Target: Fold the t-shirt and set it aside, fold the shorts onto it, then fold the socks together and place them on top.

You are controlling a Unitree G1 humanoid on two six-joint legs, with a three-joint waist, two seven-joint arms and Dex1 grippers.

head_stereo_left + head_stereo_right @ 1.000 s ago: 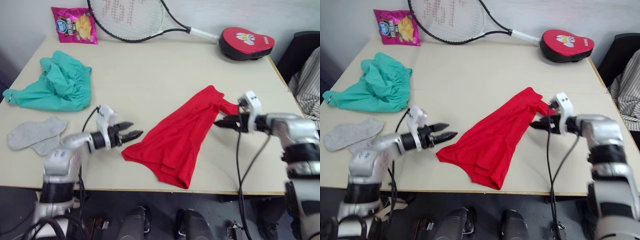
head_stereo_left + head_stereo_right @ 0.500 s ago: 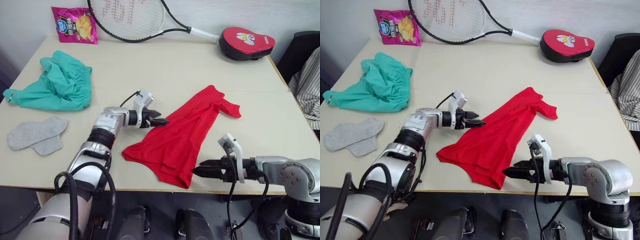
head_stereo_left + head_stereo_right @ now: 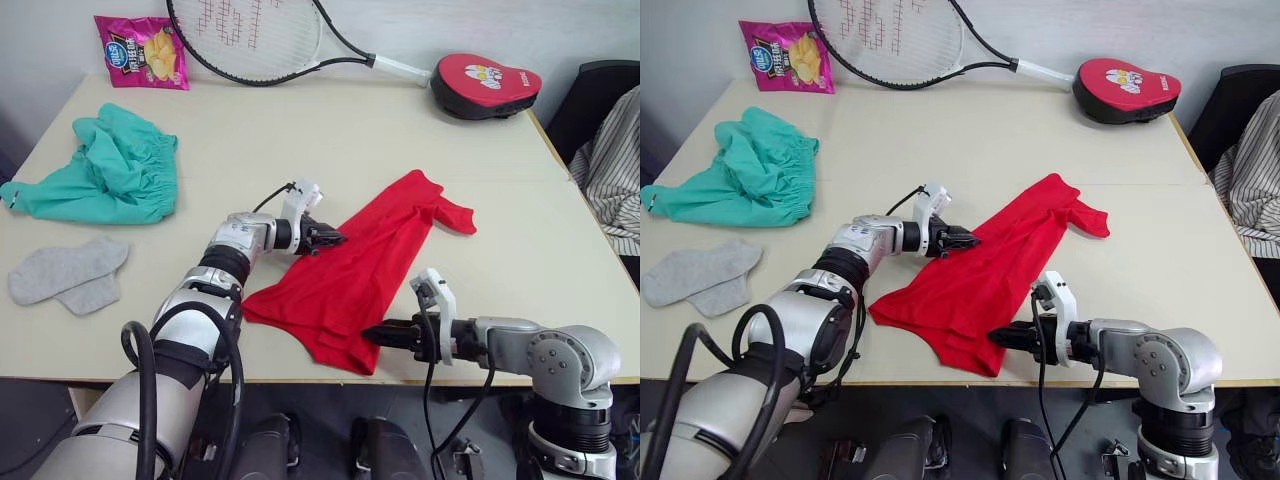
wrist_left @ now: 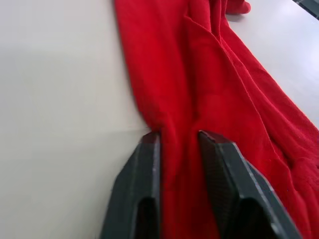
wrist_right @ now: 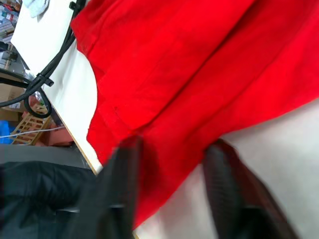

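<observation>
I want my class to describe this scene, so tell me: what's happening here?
A two-armed robot is working on a red t-shirt lying crumpled on the table. Its left pincer is closing on a fold at the shirt's edge; its right pincer is closing on the hem nearest the robot. The teal shorts and grey socks lie unfolded to the left.

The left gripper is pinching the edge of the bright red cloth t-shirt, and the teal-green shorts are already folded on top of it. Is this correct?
Not quite. The teal-green cloth shorts lie crumpled apart from the bright red cloth t-shirt, as the left eye view shows. The left gripper is still closing on its edge.
</observation>
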